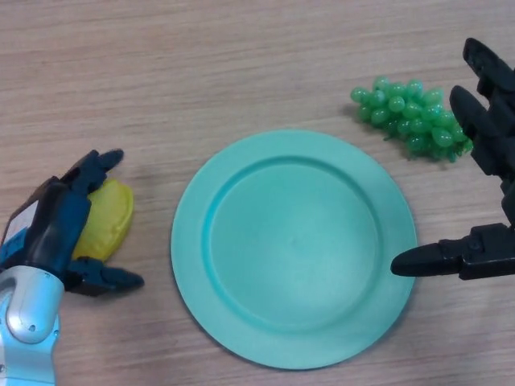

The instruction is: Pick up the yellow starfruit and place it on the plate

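Note:
The yellow starfruit (109, 221) lies on the wooden table left of the teal plate (294, 249). My left hand (56, 229) is around it: fingers curl over its far side and the thumb reaches under its near side, covering its left part. My right hand (483, 161) is open at the right edge, fingers spread, its thumb tip just over the plate's right rim. The plate holds nothing.
A bunch of green grapes (410, 117) lies on the table beyond the plate's right side, close to my right hand's fingers.

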